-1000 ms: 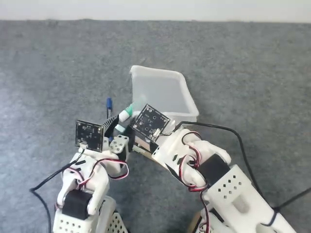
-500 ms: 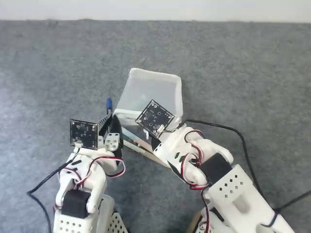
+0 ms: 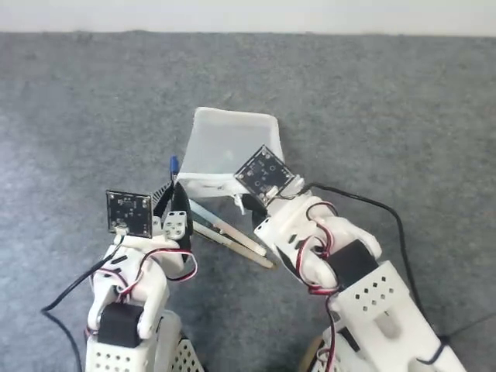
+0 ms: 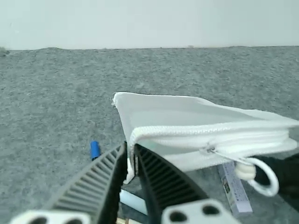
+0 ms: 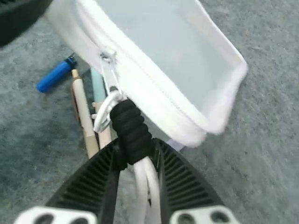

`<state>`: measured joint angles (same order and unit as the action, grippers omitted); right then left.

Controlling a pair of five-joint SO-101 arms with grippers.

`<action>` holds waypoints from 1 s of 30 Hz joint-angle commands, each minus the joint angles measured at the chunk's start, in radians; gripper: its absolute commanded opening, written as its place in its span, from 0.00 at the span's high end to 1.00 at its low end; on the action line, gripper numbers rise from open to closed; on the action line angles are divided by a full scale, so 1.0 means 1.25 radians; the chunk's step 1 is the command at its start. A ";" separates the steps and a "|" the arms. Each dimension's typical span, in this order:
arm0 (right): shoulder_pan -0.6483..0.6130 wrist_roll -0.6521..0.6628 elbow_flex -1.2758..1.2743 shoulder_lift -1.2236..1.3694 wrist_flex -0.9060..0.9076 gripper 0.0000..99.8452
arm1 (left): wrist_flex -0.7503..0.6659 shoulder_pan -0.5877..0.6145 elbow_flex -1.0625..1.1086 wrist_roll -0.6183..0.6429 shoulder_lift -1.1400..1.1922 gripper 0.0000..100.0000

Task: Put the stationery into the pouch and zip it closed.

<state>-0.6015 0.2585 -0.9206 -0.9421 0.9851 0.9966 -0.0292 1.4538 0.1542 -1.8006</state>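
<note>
The white pouch [image 3: 232, 147] [image 4: 201, 123] [image 5: 173, 56] is held off the grey mat between both arms, its zipper edge facing them. My left gripper [image 4: 131, 161] [image 3: 177, 200] is shut on the pouch's corner at one end of the zipper. My right gripper [image 5: 134, 145] is shut on the black zipper pull [image 5: 127, 122], which hangs by a white cord from the slider [image 5: 106, 58]. Under the pouch on the mat lie a beige pen [image 5: 85, 122] [image 3: 232, 236], a pale stick [image 4: 134, 201], a printed strip [image 4: 232, 183] and a blue pen cap [image 3: 173, 163] [image 4: 95, 149] [image 5: 55, 76].
A grey mat [image 3: 403, 116] covers the table up to a pale wall at the back. Black cables [image 3: 387, 225] trail from the arms at the near side.
The pouch has tipped and shifted left, its zippered mouth still facing the arms. The right arm moved right along the near edge, the left arm slightly left. Pens now show beneath the pouch.
</note>
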 commanded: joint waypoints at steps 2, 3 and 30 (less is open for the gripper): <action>0.060 -0.021 0.017 -0.034 0.001 0.99 | -0.020 0.080 -0.034 -0.006 -0.015 0.99; 0.061 -0.028 0.021 -0.035 0.001 0.99 | -0.020 0.087 -0.034 -0.006 -0.015 0.99; 0.157 -0.055 0.010 -0.145 0.013 0.99 | -0.021 0.133 -0.034 -0.006 -0.015 0.99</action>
<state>-0.4419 0.2002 -0.9237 -1.0909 0.9973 0.9966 0.1135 1.4538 0.1542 -1.8006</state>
